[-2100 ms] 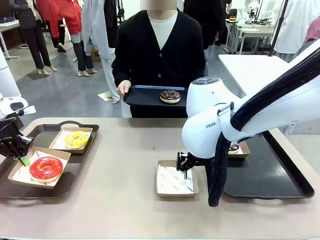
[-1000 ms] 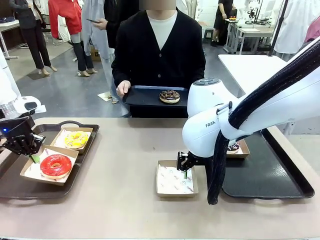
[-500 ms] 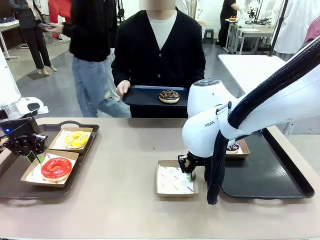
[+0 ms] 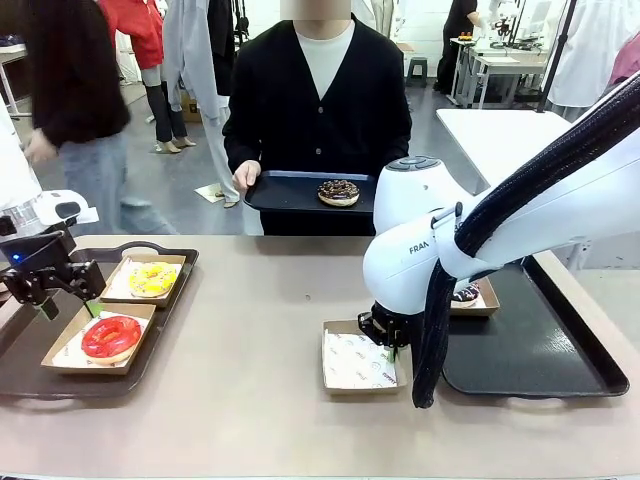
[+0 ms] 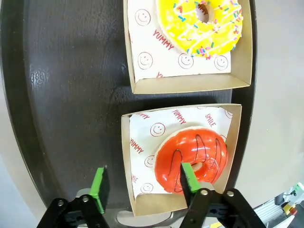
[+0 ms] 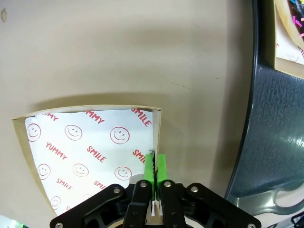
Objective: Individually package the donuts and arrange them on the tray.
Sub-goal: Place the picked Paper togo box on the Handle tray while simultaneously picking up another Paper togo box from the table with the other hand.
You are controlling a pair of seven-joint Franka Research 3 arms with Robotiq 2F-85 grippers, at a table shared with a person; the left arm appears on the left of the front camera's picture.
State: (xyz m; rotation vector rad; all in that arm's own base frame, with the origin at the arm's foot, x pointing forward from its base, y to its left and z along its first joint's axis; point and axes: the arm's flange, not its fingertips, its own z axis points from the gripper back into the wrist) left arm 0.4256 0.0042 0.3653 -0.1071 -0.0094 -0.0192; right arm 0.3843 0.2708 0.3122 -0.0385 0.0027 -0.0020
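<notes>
Right pincer (image 6: 154, 176) clamped tight on the side wall of the empty box (image 6: 90, 152), likely to drag or steady it for the next donut. Left pincer (image 5: 145, 180) wide open, holding nothing, fingers astride the left wall of the red donut's box (image 5: 127, 161). The red donut (image 5: 192, 159) sits on the left tray (image 5: 71, 95) beside the yellow donut (image 5: 202, 23), packed and placed by the look of it. Brown donut (image 4: 338, 192) lies on the person's tray (image 4: 285, 190). Liners read "YUMMY" and "SMILE"; the right arm (image 4: 420, 265) shows "FRA".
</notes>
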